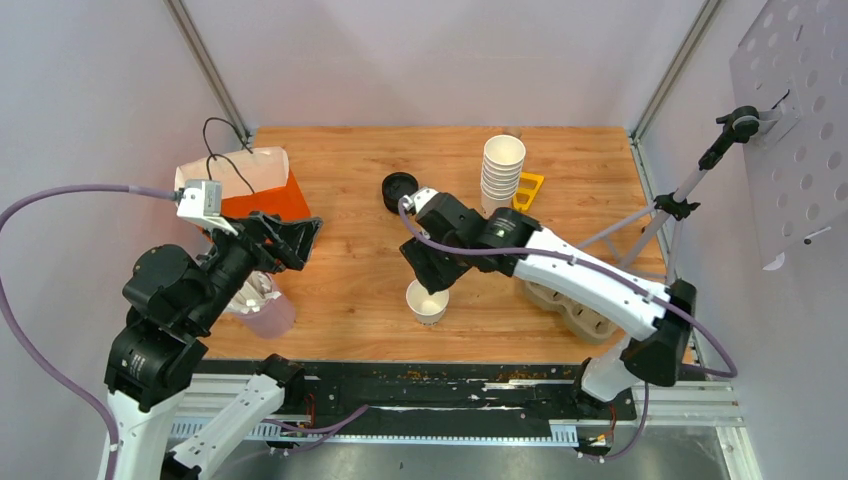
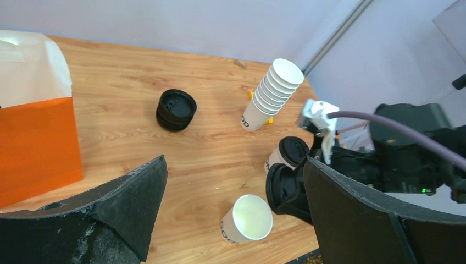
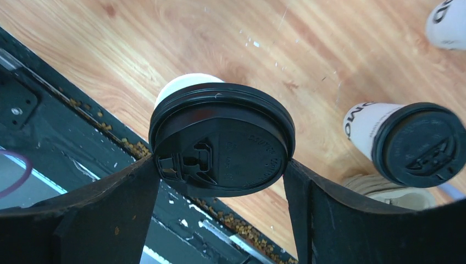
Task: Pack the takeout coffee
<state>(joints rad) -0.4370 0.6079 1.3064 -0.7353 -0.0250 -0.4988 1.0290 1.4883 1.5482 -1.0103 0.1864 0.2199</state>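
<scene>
Clamping a black lid [image 3: 222, 137] by its edges, the right end effector [image 3: 221, 170] holds it just above an open white cup [image 1: 428, 302] near the worktop's [image 1: 350, 180] front edge. A lidded white cup [image 3: 406, 140] stands nearby. The left end effector [image 2: 233, 170] hangs wide apart and empty beside the orange paper bag [image 1: 265, 195].

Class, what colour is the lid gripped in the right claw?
Black. The lid shows best in the right wrist view.
</scene>
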